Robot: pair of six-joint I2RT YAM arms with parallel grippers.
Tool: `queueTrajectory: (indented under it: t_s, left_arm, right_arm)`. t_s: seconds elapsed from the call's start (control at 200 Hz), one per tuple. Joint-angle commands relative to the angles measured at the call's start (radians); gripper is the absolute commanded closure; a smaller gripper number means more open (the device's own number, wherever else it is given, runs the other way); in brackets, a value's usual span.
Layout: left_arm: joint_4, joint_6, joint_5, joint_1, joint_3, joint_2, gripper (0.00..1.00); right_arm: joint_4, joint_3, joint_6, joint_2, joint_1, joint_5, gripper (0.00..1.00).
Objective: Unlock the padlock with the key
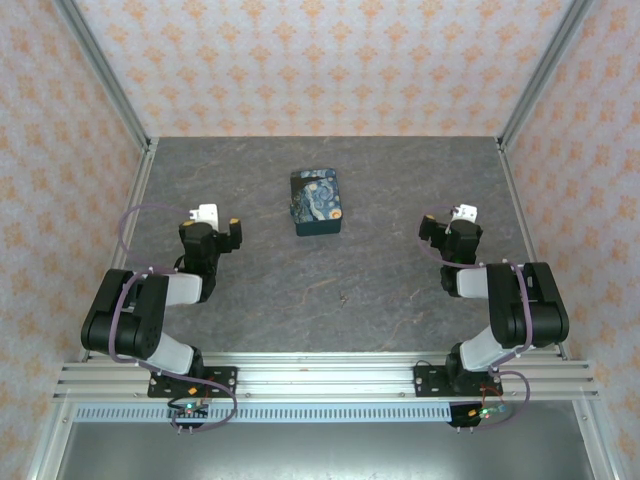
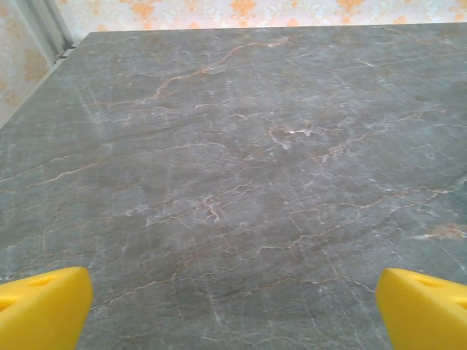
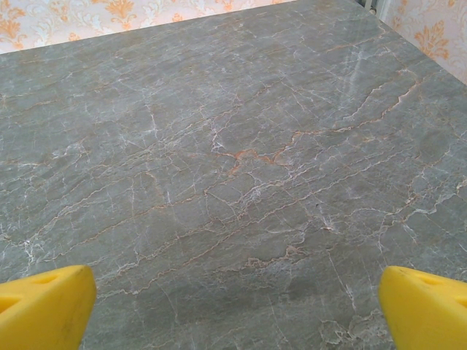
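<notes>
Grey veined stone forms the worktop point(image 1: 400, 290), bounded at the left and right of the top view by slanting aluminium rails point(image 1: 135, 200), at the back by a wall papered in an orange motif point(image 1: 320, 70), and at the bottom of the frame by a slotted metal beam carrying the two arm bases. One small box point(image 1: 316, 202) with a swirling blue and yellow painted print lies just above the centre of the frame. It sits well apart from both arms, with open stone on every side of it. Any lettering on it is too small to read, and whether the padlock and key are inside it cannot be told. The left hand point(image 1: 215, 222) sits left of centre, the right hand point(image 1: 460, 218) right of centre, each drawn back near its own arm. In the left wrist view the left hand point(image 2: 233, 313) is spread wide, with two yellow fingertips point(image 2: 44, 306) in the bottom corners and bare stone between them. The right hand point(image 3: 233, 313) is spread the same way, its two yellow fingertips point(image 3: 423, 306) pinching nothing.
</notes>
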Motion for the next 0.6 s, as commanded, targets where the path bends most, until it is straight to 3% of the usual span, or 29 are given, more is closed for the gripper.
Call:
queueTrajectory:
  t_s: [0.0,0.065,0.22,0.31,0.4,0.591]
  left_arm:
    - [0.052,0.035,0.057,-0.001,-0.025,-0.015,0.00]
    - [0.041,0.028,0.039,0.000,-0.017,-0.012,0.00]
    - [-0.002,-0.068,-0.178,0.002,0.012,-0.006,0.00]
    - [0.028,-0.063,-0.167,0.002,-0.005,-0.009,0.00]
    - [0.040,0.037,0.034,-0.008,-0.017,-0.013,0.00]
    - [0.039,0.034,0.006,-0.015,-0.013,-0.011,0.00]
  right_arm:
    - [0.009,0.001,0.008,-0.014,-0.006,-0.007,0.01]
    - [0.009,0.002,0.009,-0.014,-0.006,-0.006,0.01]
    - [0.010,0.001,0.009,-0.013,-0.006,-0.005,0.01]
    - [0.009,0.001,0.009,-0.015,-0.006,-0.006,0.01]
    - [0.009,0.000,0.009,-0.014,-0.006,-0.005,0.01]
    - [0.009,0.002,0.008,-0.014,-0.006,-0.005,0.01]
